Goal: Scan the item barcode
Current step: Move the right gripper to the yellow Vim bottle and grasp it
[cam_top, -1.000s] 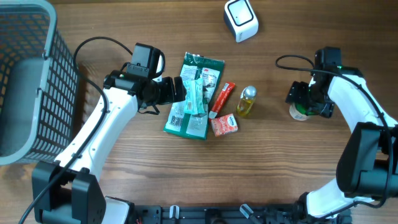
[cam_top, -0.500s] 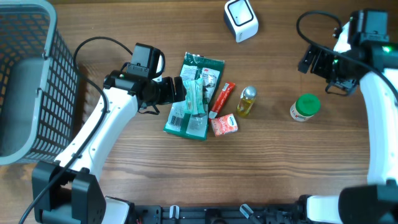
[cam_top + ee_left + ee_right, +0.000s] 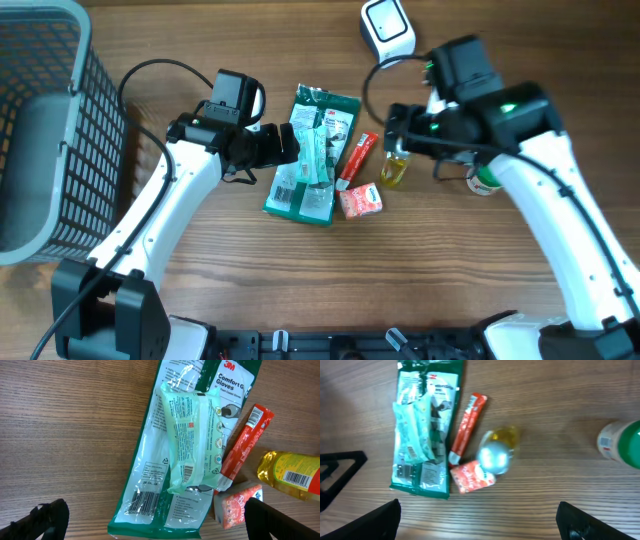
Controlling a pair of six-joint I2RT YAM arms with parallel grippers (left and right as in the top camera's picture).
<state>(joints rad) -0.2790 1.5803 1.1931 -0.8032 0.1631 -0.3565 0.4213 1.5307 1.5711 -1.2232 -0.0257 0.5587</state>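
The left gripper (image 3: 283,146) is hovering spread wide and empty over the gloves pack (image 3: 150,485), which is lying mid-tabletop (image 3: 300,290) with the wipes (image 3: 192,435) on top. The right gripper (image 3: 398,132) is hanging above the bottle (image 3: 497,450), jaws apart, pinching nothing. The bottle is sitting just beside the tube (image 3: 245,442) and packet (image 3: 237,505). The jar (image 3: 622,442) is sitting nearer the right edge, the scanner (image 3: 387,30) by the far edge.

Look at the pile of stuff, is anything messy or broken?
Nothing looks spilled or broken. The pale wipes pack lies slanted on top of the green glove packet, and the red tube touches that packet's edge.
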